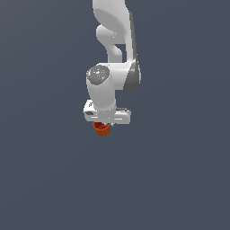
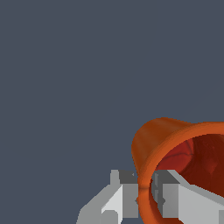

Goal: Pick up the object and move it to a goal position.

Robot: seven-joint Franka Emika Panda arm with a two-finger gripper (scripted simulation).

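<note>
The object (image 1: 102, 130) is a small orange-red tapered cup hanging just under the white hand of the arm in the exterior view. In the wrist view the object (image 2: 162, 136) is tilted, showing its smooth orange outer wall, thick rim and darker red inside. My gripper (image 1: 102, 125) is shut on the cup's wall. One finger (image 2: 124, 197) sits outside the rim and the other finger (image 2: 171, 192) sits inside the cup, with my gripper (image 2: 146, 197) pinching the rim between them. The cup's far side runs out of the wrist picture.
A plain dark blue-grey surface (image 1: 179, 179) fills both views with no other objects or marks on it. The white arm links (image 1: 114, 49) rise above the hand toward the top of the exterior view.
</note>
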